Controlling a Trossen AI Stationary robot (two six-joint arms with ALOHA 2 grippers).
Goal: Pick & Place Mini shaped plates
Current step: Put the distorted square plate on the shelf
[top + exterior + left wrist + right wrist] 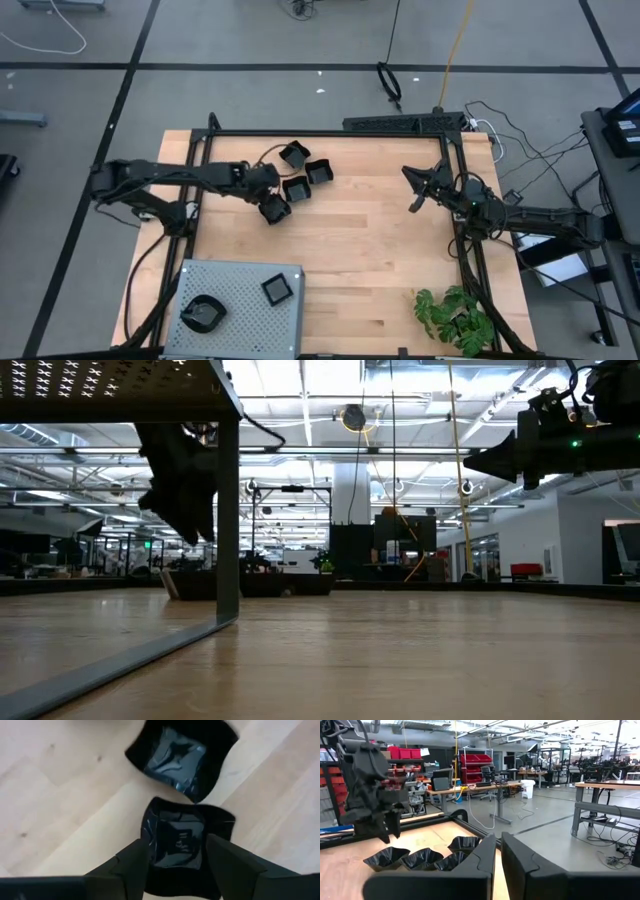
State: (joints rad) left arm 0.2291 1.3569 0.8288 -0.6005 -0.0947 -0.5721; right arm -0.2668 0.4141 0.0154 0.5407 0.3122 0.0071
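Observation:
Four glossy black mini plates lie clustered on the wooden table near its far left. My left gripper (272,203) (177,847) hovers open, pointing down, over the nearest plate (276,211) (177,837) (387,857); its fingers stand to either side of the plate, above its rim. The other plates (297,187) (320,171) (294,154) sit just beyond it. Seen from the right wrist view, the left gripper (390,832) ends a little above the plates. My right gripper (412,188) (498,842) waits shut at the table's right, raised above the wood.
A grey perforated tray (240,322) stands at the near left corner, holding a square plate (277,289) and a rounder one (203,313). A green plant (455,315) lies at the near right. A black frame rail (330,133) edges the table. Bare wood fills the middle.

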